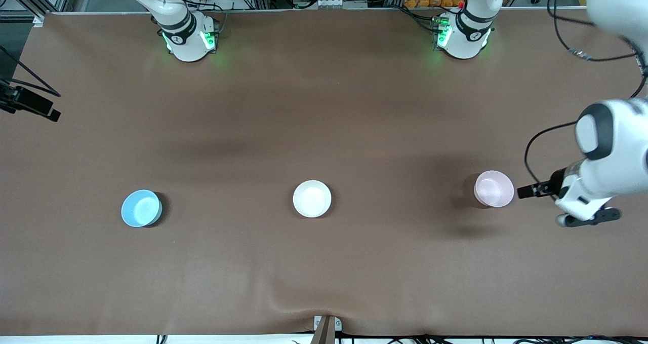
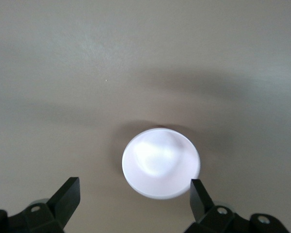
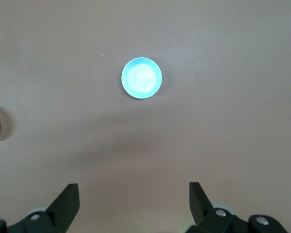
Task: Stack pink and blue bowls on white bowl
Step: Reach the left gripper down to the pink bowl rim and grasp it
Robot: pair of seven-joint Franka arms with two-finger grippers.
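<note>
A: Three bowls sit in a row on the worktop (image 1: 324, 106), well apart from one another. Your white bowl (image 1: 312, 198) is in the middle, the blue bowl (image 1: 141, 208) lies toward the right arm's end, and the pink bowl (image 1: 493, 188) toward the left arm's end. Nothing is stacked yet.

B: End effectors?

A: Left end effector (image 2: 134, 191) hangs well above the worktop, near the pink bowl, fingers spread wide with nothing between them. Right end effector (image 3: 134, 194) is high over the worktop, equally wide and empty, with the blue bowl in its wrist view; that arm looks to be waiting.

B: Risks you should log?

A: The bowls look like light, smooth plastic. If you close on the pink rim off-centre, I'd expect it to skate away or tip. A thin rim pinch may also let the bowl swing in transit, so it could land tilted in the white one and shove it along the brown cloth.

B: Appearance?

A: All plain, round, equal in size, upright, and empty. The pink one reads very pale, nearly white in the left wrist view, so check colour before choosing.
</note>
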